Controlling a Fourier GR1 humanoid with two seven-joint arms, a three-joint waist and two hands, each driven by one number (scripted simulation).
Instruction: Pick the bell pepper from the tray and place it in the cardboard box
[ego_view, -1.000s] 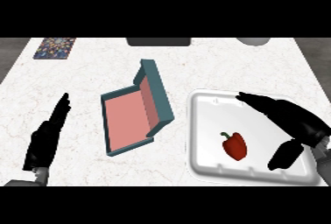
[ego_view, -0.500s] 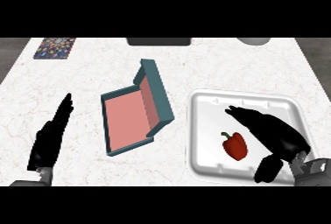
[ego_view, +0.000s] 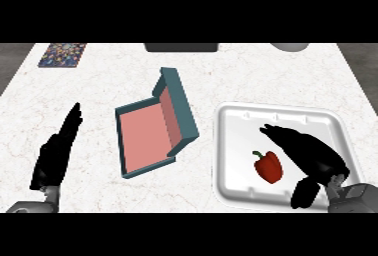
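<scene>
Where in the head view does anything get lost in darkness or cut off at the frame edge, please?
Head view: even lighting, no glare on the white tray; both black hands, left hand and right hand, read as flat silhouettes; the bell pepper stays clear; a dark item is cropped at the top.

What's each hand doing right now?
Left hand: open, empty, held above the counter.
Right hand: open, over the tray beside the bell pepper, not holding it.

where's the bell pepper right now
In the head view the bell pepper lies in the white tray at the right of the counter, just left of the open right hand, with the box further left.
</scene>
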